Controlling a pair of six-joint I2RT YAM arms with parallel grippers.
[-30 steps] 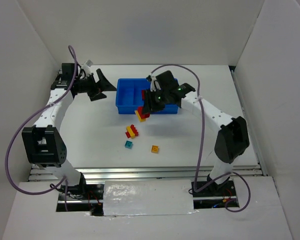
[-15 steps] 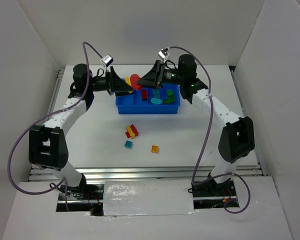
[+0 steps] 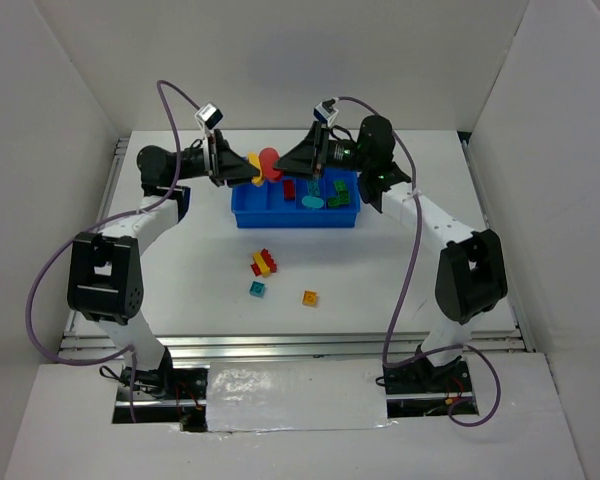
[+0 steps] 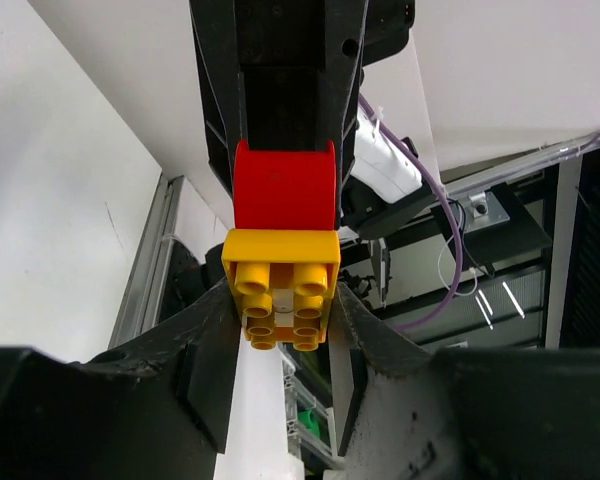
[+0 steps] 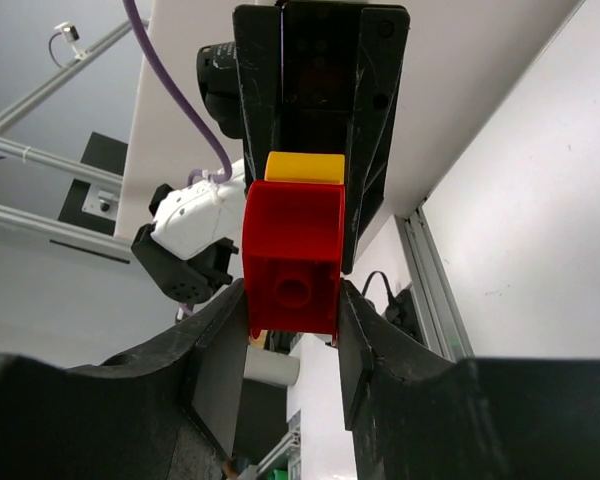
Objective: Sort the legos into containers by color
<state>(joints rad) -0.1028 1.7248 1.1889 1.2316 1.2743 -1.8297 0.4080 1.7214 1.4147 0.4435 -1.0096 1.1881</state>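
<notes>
Above the blue tray of containers [image 3: 248, 212], my two grippers face each other, tip to tip, with a joined pair of legos between them. My left gripper [image 3: 248, 170] [image 4: 282, 312] is shut on the yellow brick [image 3: 256, 170] [image 4: 282, 288]. My right gripper [image 3: 283, 165] [image 5: 292, 302] is shut on the red brick [image 3: 270, 158] [image 5: 292, 262]. In each wrist view the other brick and the other gripper's black body show just beyond. The tray holds a red brick [image 3: 289, 188], a round teal piece [image 3: 312, 201] and green bricks [image 3: 336, 191].
On the white table in front of the tray lie a red and yellow cluster of bricks [image 3: 264, 263], a teal brick [image 3: 257, 289] and an orange-yellow brick [image 3: 310, 297]. White walls stand close on the left, right and back.
My right gripper lifted the red and yellow pair from the tray's front almost straight up. My left gripper swung over to meet it and shut on the yellow brick.
</notes>
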